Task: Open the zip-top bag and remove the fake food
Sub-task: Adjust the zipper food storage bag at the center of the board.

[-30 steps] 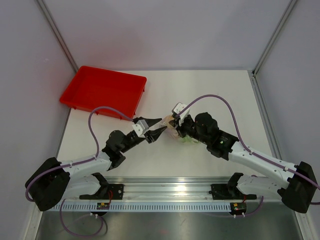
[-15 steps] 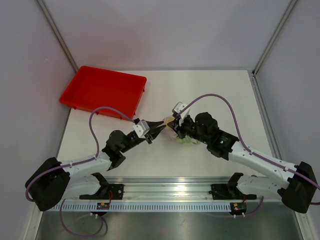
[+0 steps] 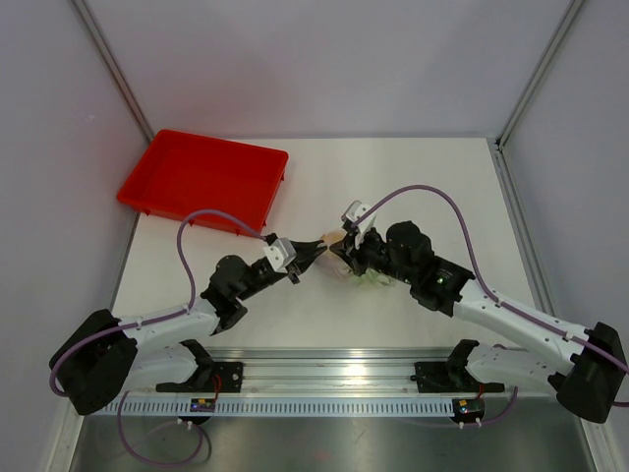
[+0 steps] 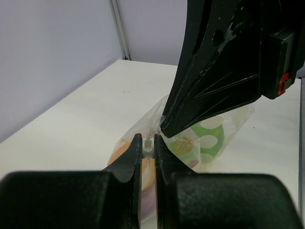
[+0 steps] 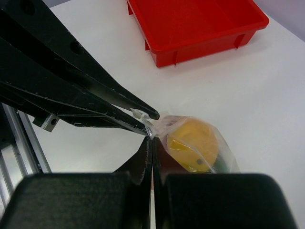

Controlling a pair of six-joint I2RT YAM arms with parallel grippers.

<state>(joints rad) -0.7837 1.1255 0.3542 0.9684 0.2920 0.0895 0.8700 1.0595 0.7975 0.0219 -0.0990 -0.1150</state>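
Bag (image 3: 356, 267) is being held near the middle of the surface (image 3: 423, 177) in the top view, between the two hands. The left hand (image 3: 316, 248) is being reached in from the left and the right hand (image 3: 340, 250) from the right, with their tips almost meeting at the bag's upper-left edge. Green food (image 3: 370, 279) is being shown through the plastic beneath the right hand. A red tray (image 3: 201, 177) is being seen at the far left corner, well apart from the bag.

In the left wrist view, the left hand is being clenched on a thin lip of the bag, with only a narrow slit between its fingers. The right hand's black tip is being pressed to the same edge just above. Food, green with pale dots and orange-yellow, is being seen inside the plastic.

In the right wrist view, the right hand is being clenched on the bag's edge, its fingers touching. Round yellow food is being shown inside the bag just beyond them. The left hand's tip is being held just beside, with a white scrap of the lip in it.
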